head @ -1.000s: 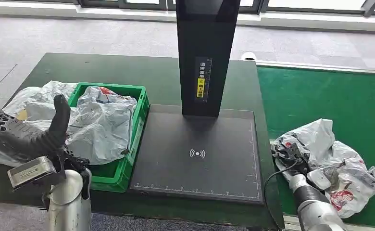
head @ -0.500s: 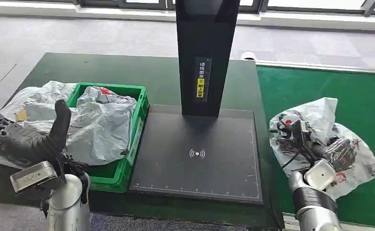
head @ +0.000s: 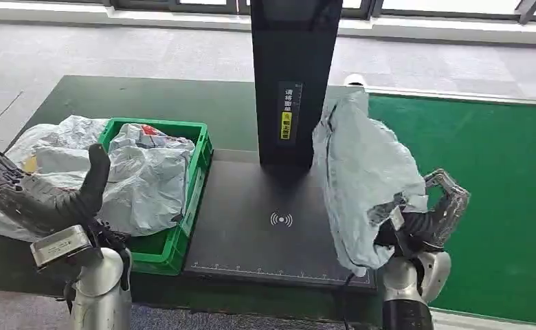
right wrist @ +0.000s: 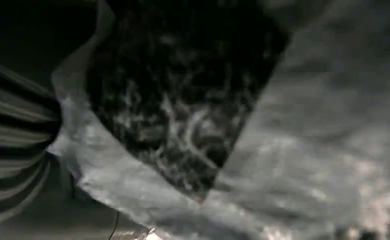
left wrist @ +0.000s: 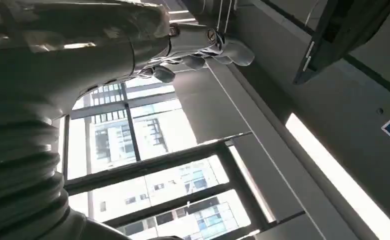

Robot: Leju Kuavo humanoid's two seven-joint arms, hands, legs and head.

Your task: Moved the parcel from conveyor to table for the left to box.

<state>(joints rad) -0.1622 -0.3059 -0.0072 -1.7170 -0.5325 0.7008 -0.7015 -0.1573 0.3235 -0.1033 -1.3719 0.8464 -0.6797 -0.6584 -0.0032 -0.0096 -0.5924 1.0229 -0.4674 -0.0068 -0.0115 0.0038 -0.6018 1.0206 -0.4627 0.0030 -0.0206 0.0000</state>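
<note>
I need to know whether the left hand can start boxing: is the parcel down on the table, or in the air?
In the air. The right hand grips the grey parcel at its lower edge, holding it upright above the black scanner plate.

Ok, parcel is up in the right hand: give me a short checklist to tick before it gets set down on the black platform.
1. Right hand holds the grey parcel: ok, the bag hangs from it above the platform's right edge.
2. Grip security: cannot tell, the bag hides the fingers in the right wrist view.
3. Black platform free for the drop: ok, bare around the scan symbol.
4. Clearance from the black post: not ok, the bag looks close to it.
5. Left hand free to take over: ok, open, beside the green crate.
</note>
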